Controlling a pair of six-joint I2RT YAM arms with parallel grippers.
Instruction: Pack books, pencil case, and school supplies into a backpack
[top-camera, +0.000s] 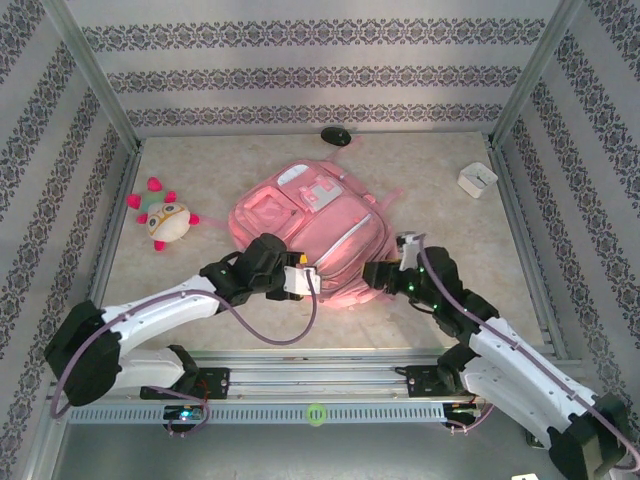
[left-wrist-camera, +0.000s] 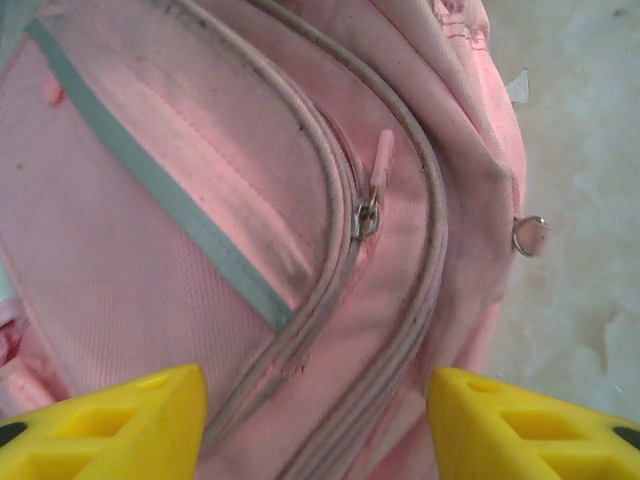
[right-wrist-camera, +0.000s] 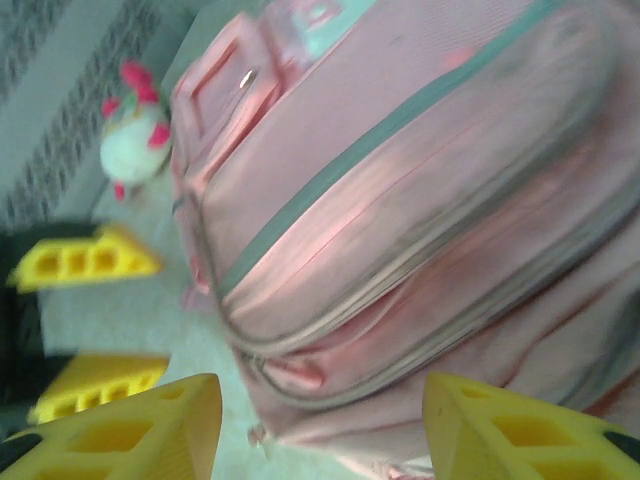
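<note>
The pink backpack (top-camera: 312, 232) lies flat in the middle of the table, front pockets up. My left gripper (top-camera: 303, 282) is at its near left corner, and my right gripper (top-camera: 380, 275) at its near right corner. In the left wrist view the open left gripper (left-wrist-camera: 315, 430) hovers over the backpack (left-wrist-camera: 200, 220), a zip pull (left-wrist-camera: 372, 205) lying just beyond its yellow fingers (left-wrist-camera: 110, 425). The right gripper (right-wrist-camera: 320, 430) is open too, facing the backpack (right-wrist-camera: 420, 190) from its side, nothing between its fingers. The books, pencil case and school supplies are out of view.
A plush toy (top-camera: 165, 218) lies left of the backpack. A small white box (top-camera: 478, 180) sits at the back right, and a black oval object (top-camera: 336, 135) by the back wall. Metal frame rails edge the table.
</note>
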